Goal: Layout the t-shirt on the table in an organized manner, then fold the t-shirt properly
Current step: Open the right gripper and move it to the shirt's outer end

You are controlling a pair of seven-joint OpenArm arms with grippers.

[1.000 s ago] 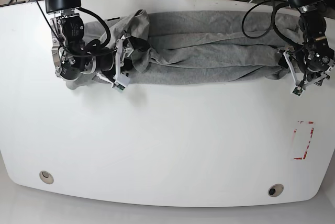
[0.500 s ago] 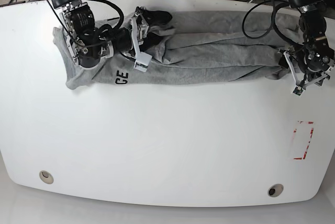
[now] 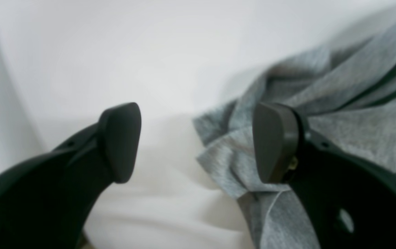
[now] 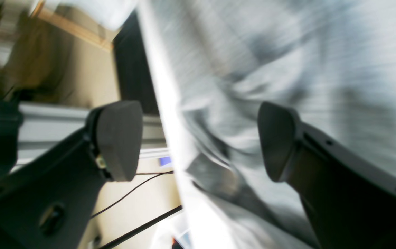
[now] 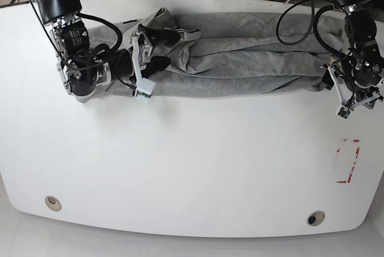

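The grey t-shirt (image 5: pixel 240 59) lies bunched in a long wrinkled band across the far part of the white table (image 5: pixel 192 167). At the band's left end my right gripper (image 5: pixel 162 48) is open over the folds. In the right wrist view, which is blurred, the right gripper (image 4: pixel 198 141) shows nothing between its fingers, and the t-shirt (image 4: pixel 288 69) fills the right side. At the band's right end my left gripper (image 5: pixel 327 80) is open. In the left wrist view, a corner of the t-shirt (image 3: pixel 225 162) rests beside one fingertip (image 3: pixel 274 141) of the left gripper (image 3: pixel 196 141), ungripped.
A red tape rectangle (image 5: pixel 348 161) marks the table's right side. Two round grommet holes (image 5: pixel 53 202) (image 5: pixel 315 217) sit near the front edge. Cables and a frame lie beyond the far edge.
My right gripper swung down and left along the shirt's left end, and the dark lettering seen half a second ago is covered again. The left arm shifted only slightly.
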